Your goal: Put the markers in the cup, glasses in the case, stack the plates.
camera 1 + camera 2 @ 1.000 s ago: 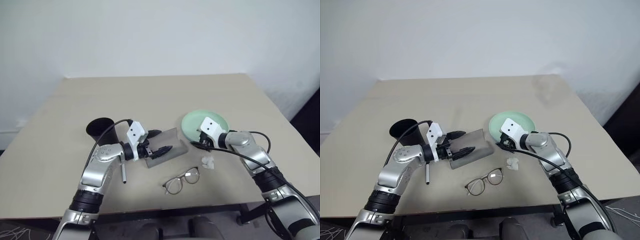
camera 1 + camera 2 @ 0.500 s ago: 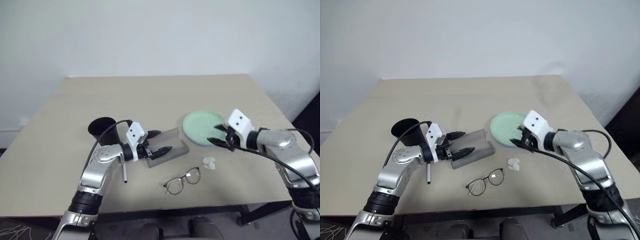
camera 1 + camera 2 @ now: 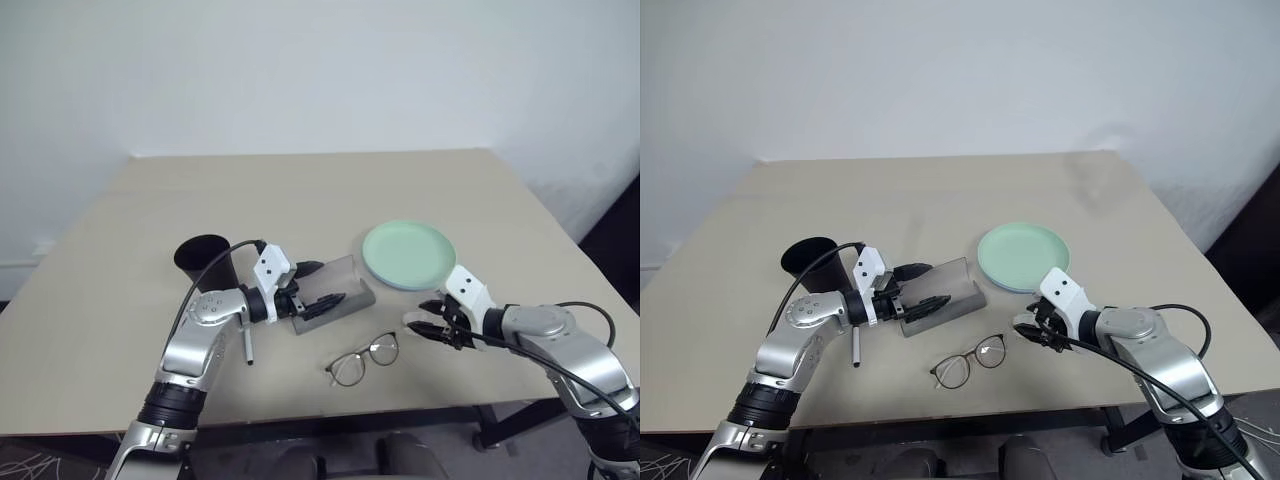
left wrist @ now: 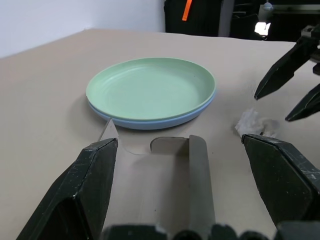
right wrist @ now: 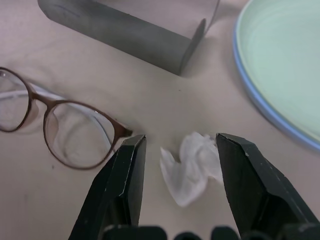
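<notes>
The mint green plate sits stacked on the light blue plate (image 3: 408, 255) at the table's right. The grey case (image 3: 338, 290) lies open in the middle, and my left gripper (image 3: 328, 281) stands open with one finger on either side of it. The wire-frame glasses (image 3: 362, 360) rest near the front edge, apart from both grippers. My right gripper (image 5: 180, 139) is open, and its fingers straddle a small white paper wad (image 5: 192, 167) just right of the glasses. The black cup (image 3: 203, 258) stands upright at the left. A slim white marker (image 3: 248, 347) lies beside my left forearm.
The table's front edge (image 3: 300, 425) runs close below the glasses and the right gripper. A pale wall rises behind the table's far edge (image 3: 310, 153).
My right gripper has drawn back from the plates' rim toward the front edge and now stands over the paper wad. The plates stay stacked. The left arm has not moved.
</notes>
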`<state>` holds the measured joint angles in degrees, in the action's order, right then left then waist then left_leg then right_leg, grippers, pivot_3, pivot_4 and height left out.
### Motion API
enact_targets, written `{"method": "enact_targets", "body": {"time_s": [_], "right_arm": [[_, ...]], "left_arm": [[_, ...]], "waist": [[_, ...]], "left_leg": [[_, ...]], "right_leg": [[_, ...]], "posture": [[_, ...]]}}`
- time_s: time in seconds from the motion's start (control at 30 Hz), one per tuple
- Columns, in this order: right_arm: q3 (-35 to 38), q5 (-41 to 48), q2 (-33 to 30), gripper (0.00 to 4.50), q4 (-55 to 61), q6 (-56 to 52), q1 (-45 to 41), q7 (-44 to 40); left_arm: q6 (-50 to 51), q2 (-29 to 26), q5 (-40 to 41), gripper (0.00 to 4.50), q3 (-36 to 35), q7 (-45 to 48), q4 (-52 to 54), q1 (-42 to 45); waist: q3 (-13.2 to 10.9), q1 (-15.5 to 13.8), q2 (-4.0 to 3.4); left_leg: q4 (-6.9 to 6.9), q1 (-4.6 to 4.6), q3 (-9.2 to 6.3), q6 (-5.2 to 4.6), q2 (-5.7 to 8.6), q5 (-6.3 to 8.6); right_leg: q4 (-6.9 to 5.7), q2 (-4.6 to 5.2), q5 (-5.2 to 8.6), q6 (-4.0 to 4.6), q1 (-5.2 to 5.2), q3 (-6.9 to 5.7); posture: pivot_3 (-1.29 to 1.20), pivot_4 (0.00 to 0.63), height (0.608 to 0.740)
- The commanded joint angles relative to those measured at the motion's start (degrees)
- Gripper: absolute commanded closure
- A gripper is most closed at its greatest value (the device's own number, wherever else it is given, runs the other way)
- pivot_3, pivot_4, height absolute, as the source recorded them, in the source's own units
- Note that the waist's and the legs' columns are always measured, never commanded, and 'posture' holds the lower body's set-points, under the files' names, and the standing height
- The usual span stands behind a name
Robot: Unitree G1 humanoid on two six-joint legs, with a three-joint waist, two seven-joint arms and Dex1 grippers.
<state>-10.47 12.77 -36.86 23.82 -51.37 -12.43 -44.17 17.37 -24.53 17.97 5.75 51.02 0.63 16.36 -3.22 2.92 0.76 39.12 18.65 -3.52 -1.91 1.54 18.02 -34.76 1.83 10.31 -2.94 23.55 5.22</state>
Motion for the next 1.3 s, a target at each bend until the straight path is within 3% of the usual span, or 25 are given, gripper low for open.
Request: {"method": "enact_targets", "body": {"time_s": [0.03, 0.33, 0.43, 0.6, 0.63, 0.83, 0.97, 1.3], "right_arm": [[-0.56, -1.78, 0.9, 2.1, -2.83, 1.6, -2.04, 2.85], [-2.81, -4.41, -0.79, 2.1, -7.86, 3.74, -1.49, 3.01], [-2.96, -3.74, -1.35, 2.71, -6.82, 3.56, -1.28, 2.25], [-1.91, -2.77, -1.42, 4.34, -5.33, 2.9, -1.77, 1.8], [-1.68, -2.79, -1.49, 4.47, -5.23, 2.91, -1.91, 1.86], [1.48, -1.06, -1.01, 4.47, -2.72, 4.39, -6.24, 1.38], [2.9, -0.74, 0.38, 4.47, -4.6, 5.06, -14.08, 2.33], [-4.53, -12.86, 9.4, 4.47, -44.66, 23.77, -29.15, 9.14]], "left_arm": [[-0.33, -0.01, 0.28, 0.26, -0.12, -0.02, 1.83, 1.02], [-0.24, -0.19, 0.32, 0.26, -0.4, -0.56, 2.49, 0.24], [-0.32, -0.2, 0.26, 0.26, -0.28, -0.67, 2.54, 0.15], [-0.36, -0.33, 0.3, 0.26, -0.36, -0.63, 2.4, 0.29], [-0.37, -0.35, 0.27, 0.26, -0.35, -0.63, 2.37, 0.31], [-0.37, -0.54, 0.22, 0.26, -0.33, -0.5, 2.1, 0.5], [-0.45, -0.71, 0.08, 0.26, -0.36, -0.45, 1.7, 0.69], [-0.98, 0.31, -0.54, 0.26, 0.32, -0.74, 0.51, 1.96]], "waist": [[0.01, -0.02, 0.01], [0.01, -0.29, 0.0], [0.01, -0.29, 0.0], [0.0, -0.28, 0.01], [0.01, -0.29, 0.0], [0.0, -0.2, -0.01], [0.0, -0.23, -0.02], [0.02, -0.27, 0.01]], "left_leg": [[-0.02, 0.01, 0.0, 0.0, 0.01, 0.0], [-0.11, 0.02, -0.06, 0.01, 0.03, 0.01], [-0.11, 0.01, -0.05, 0.01, 0.03, 0.01], [-0.08, 0.0, -0.04, 0.01, 0.02, 0.01], [-0.08, 0.0, -0.04, 0.01, 0.02, 0.01], [-0.09, 0.01, -0.03, 0.01, 0.02, 0.01], [-0.08, -0.02, -0.02, 0.01, -0.01, 0.01], [-0.19, 0.02, -0.09, 0.01, 0.07, 0.0]], "right_leg": [[0.0, 0.01, 0.0, 0.0, 0.01, 0.01], [0.0, 0.01, 0.0, 0.0, 0.03, 0.0], [0.0, 0.01, 0.0, 0.0, 0.02, -0.01], [0.0, 0.0, 0.0, 0.0, 0.01, -0.01], [0.0, 0.0, 0.0, 0.0, 0.01, -0.01], [0.0, 0.0, 0.0, 0.0, 0.03, 0.0], [-0.02, -0.02, 0.0, 0.0, 0.04, -0.02], [0.01, 0.02, -0.04, 0.04, 0.04, -0.01]], "posture": [[0.0, 0.0, 0.74], [0.0, 0.0, 0.74], [0.0, 0.0, 0.74], [0.0, 0.0, 0.74], [0.0, 0.0, 0.74], [0.0, 0.0, 0.74], [0.0, 0.0, 0.74], [0.0, 0.0, 0.74]]}}
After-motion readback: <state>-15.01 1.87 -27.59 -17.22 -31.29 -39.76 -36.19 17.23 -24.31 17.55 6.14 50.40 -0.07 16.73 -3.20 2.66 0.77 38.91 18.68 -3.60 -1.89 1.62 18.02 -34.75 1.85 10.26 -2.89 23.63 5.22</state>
